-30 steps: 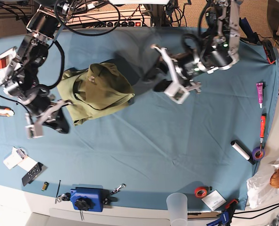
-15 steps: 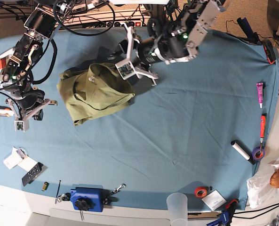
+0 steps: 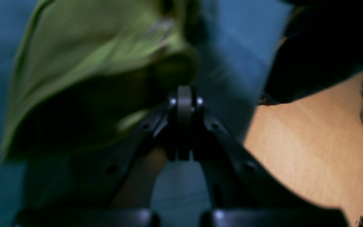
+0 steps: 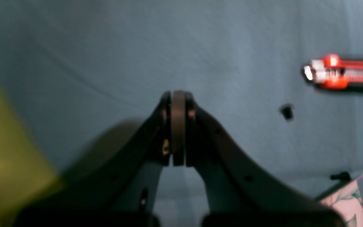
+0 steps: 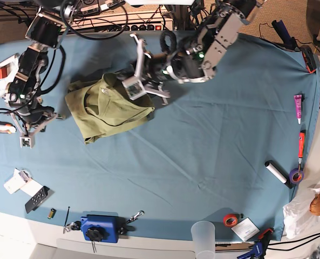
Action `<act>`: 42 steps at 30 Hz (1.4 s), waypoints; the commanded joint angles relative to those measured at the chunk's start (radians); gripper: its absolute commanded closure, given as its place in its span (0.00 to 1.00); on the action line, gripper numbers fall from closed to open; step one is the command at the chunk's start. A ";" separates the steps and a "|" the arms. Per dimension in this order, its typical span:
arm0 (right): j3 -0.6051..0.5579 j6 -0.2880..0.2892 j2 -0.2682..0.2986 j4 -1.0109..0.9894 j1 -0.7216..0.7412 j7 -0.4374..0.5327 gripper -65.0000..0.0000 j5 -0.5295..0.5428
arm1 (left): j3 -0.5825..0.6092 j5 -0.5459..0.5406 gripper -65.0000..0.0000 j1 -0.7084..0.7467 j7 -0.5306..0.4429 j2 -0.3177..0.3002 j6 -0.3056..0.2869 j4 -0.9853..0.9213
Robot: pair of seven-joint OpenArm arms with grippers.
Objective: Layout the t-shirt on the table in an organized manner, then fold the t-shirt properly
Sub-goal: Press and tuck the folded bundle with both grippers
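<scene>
The olive-green t-shirt [image 5: 108, 108] lies crumpled in a heap on the teal table [image 5: 203, 140], left of centre. My left gripper [image 5: 134, 82] reaches in from the far side to the heap's upper right edge. In the left wrist view that gripper [image 3: 184, 94] is shut, and the blurred t-shirt [image 3: 83, 63] lies just beyond its tips. No cloth is pinched. My right gripper [image 5: 27, 139] hangs left of the shirt, apart from it. In the right wrist view it [image 4: 178, 94] is shut on nothing above bare table [image 4: 232, 47], with the t-shirt [image 4: 5, 157] at the left edge.
A red box cutter [image 4: 342, 71] lies near the right gripper, seen also at the table's left edge [image 5: 0, 128]. A red-and-white box [image 5: 3, 70], a remote [image 5: 38, 198], a blue device [image 5: 100, 229], a plastic cup [image 5: 203, 234] and red tape [image 5: 231, 219] line the edges.
My left arm swung from right of the shirt across to its upper right edge, and its gripper went from open to shut. My right gripper drew away leftward from the shirt's lower left.
</scene>
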 commanded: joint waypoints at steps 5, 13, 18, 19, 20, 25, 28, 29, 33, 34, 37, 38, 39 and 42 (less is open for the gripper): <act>0.002 0.036 0.019 -0.036 0.032 0.025 1.00 0.058 | 0.045 0.028 1.00 -0.012 -0.066 0.016 -0.063 -0.010; -0.042 0.076 0.019 -0.036 0.027 -0.064 1.00 0.110 | 0.054 0.088 1.00 -0.074 -0.121 0.031 -0.043 -0.211; -0.146 0.113 0.019 -0.036 0.023 -0.143 1.00 0.110 | 0.054 0.104 1.00 -0.134 -0.123 0.077 -0.042 -0.288; -0.167 0.113 0.019 -0.036 0.023 -0.159 1.00 0.110 | 0.054 0.124 1.00 -0.145 -0.123 0.086 -0.029 -0.303; -0.185 0.113 0.019 -0.036 0.023 -0.171 1.00 0.110 | 0.054 0.150 1.00 -0.154 -0.122 0.095 -0.004 -0.317; -0.208 0.112 0.022 -0.035 0.023 -0.205 1.00 0.112 | 0.049 0.262 1.00 -0.198 -0.121 0.092 0.121 -0.364; -0.208 0.165 0.024 -0.035 0.023 -0.265 1.00 0.196 | 0.050 0.294 1.00 -0.220 -0.129 0.090 0.141 -0.376; -0.208 0.185 0.024 -0.035 0.023 -0.298 1.00 0.249 | 0.050 0.297 1.00 -0.226 -0.137 0.091 0.141 -0.376; -0.208 0.230 0.024 -0.031 0.023 -0.400 1.00 0.427 | 0.050 0.337 1.00 -0.256 -0.158 0.093 0.146 -0.377; -0.208 0.232 0.024 -0.021 0.019 -0.416 1.00 0.444 | 0.050 0.358 1.00 -0.266 -0.158 0.092 0.169 -0.377; -0.208 0.232 0.024 0.038 -0.006 -0.428 1.00 0.473 | 0.050 0.395 1.00 -0.302 -0.158 0.092 0.249 -0.377; -0.208 0.232 0.024 0.066 -0.020 -0.431 1.00 0.490 | 0.050 0.394 1.00 -0.314 -0.159 0.093 0.253 -0.377; -0.209 0.232 0.024 0.096 -0.035 -0.431 1.00 0.509 | 0.050 0.393 1.00 -0.326 -0.167 0.093 0.252 -0.377; -0.214 0.232 0.024 0.186 -0.087 -0.431 1.00 0.542 | 0.050 0.386 1.00 -0.349 -0.209 0.093 0.252 -0.377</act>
